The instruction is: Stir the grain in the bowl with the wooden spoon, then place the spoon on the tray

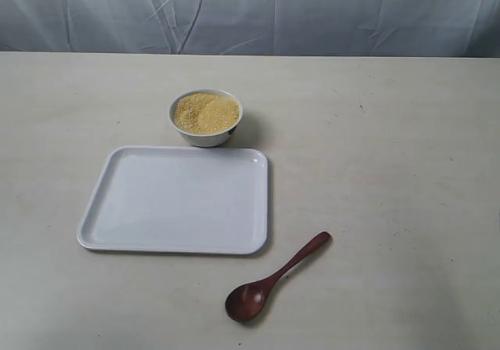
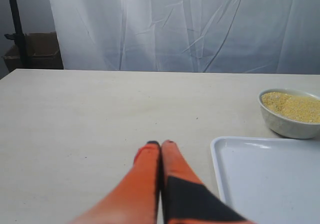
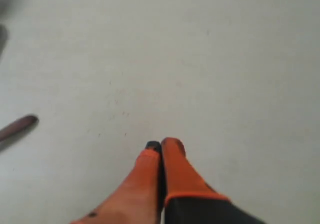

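A small white bowl [image 1: 206, 118] heaped with golden-yellow grain [image 1: 205, 112] stands just behind the flat white tray [image 1: 178, 200]. The dark reddish-brown wooden spoon [image 1: 272, 280] lies on the table in front of the tray's right corner, head toward the front. Neither arm shows in the exterior view. In the left wrist view my left gripper [image 2: 160, 144] is shut with nothing in it, beside the tray [image 2: 270, 179], the bowl [image 2: 291, 113] beyond. My right gripper [image 3: 163, 145] is shut and empty over bare table; the spoon's handle tip [image 3: 19, 126] shows at that view's edge.
The pale table [image 1: 391, 147] spreads wide around the three items. A white curtain [image 1: 250, 12] hangs behind its far edge. A dark stand and a cardboard box [image 2: 35, 51] sit off the table beyond the curtain's side.
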### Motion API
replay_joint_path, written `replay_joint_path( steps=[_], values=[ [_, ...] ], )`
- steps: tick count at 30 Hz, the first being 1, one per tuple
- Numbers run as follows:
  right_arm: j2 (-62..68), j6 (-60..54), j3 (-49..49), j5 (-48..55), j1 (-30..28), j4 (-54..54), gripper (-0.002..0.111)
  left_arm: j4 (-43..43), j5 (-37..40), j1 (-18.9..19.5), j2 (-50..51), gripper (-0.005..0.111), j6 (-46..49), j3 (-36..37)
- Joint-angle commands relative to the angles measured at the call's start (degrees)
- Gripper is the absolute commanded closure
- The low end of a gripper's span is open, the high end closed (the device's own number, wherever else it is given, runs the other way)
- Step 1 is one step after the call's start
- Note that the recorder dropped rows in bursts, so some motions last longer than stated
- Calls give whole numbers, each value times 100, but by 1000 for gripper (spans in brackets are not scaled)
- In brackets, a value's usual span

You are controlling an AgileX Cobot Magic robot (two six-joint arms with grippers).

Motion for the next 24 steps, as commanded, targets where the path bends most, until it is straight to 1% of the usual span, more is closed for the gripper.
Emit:
replay_joint_path(
  steps=[1,4,6,10,12,14,16,18,21,24],
  values=[
    [1651,-1045,-136,107,-25,1103,109,-9,-76,10,-22,107,4,30],
    [2533,-1891,-227,189,75,1891,109,-9,-76,10,-22,107,4,30],
    [2942,-2337,-411,200,294,2249,109,-9,-76,10,-22,107,4,30],
    [3500,-2957,-752,-29,945,2289,109,-9,-76,10,-22,107,4,30],
    [3651,-3652,-834,-161,1216,2289,109,-9,-76,10,-22,107,4,30],
    [3769,-4335,-850,-474,1469,2289,109,-9,-76,10,-22,107,4,30],
    [3870,-4680,-860,-939,1684,2289,109,-9,-76,10,-22,107,4,30],
    [4017,-5166,-905,-1195,1914,2289,109,16,-76,10,-22,107,4,30],
    [4293,-6098,-1094,-1161,2193,2279,109,16,-76,10,-22,107,4,30],
    [4671,-6678,-1468,-862,2390,2279,109,16,-76,10,-22,107,4,30]
  ],
)
